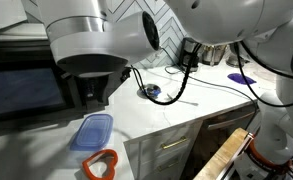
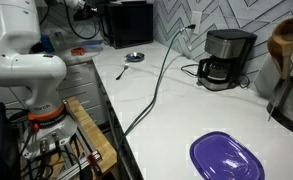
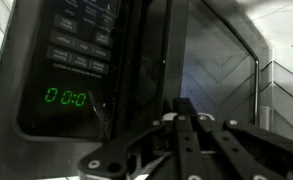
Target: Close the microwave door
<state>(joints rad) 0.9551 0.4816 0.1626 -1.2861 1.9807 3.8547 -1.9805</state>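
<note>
The microwave (image 3: 81, 60) fills the wrist view, its button panel and green display on the left. The microwave door (image 3: 221, 70), with its dark glass window, lies to the right and looks nearly flush with the front. I cannot tell whether it is latched. My gripper (image 3: 176, 108) is shut and empty, its fingertips at the door's edge beside the button panel. In an exterior view my gripper (image 1: 92, 92) sits right at the microwave door (image 1: 24, 95). In an exterior view the microwave (image 2: 126, 22) stands at the far end of the counter.
A blue lid (image 1: 92, 130) and an orange object (image 1: 101, 165) lie near the counter's front edge. A small dish (image 1: 151, 92) and a cable lie behind. A coffee maker (image 2: 226, 58) stands by the tiled wall, with a purple lid (image 2: 226, 158) in the foreground.
</note>
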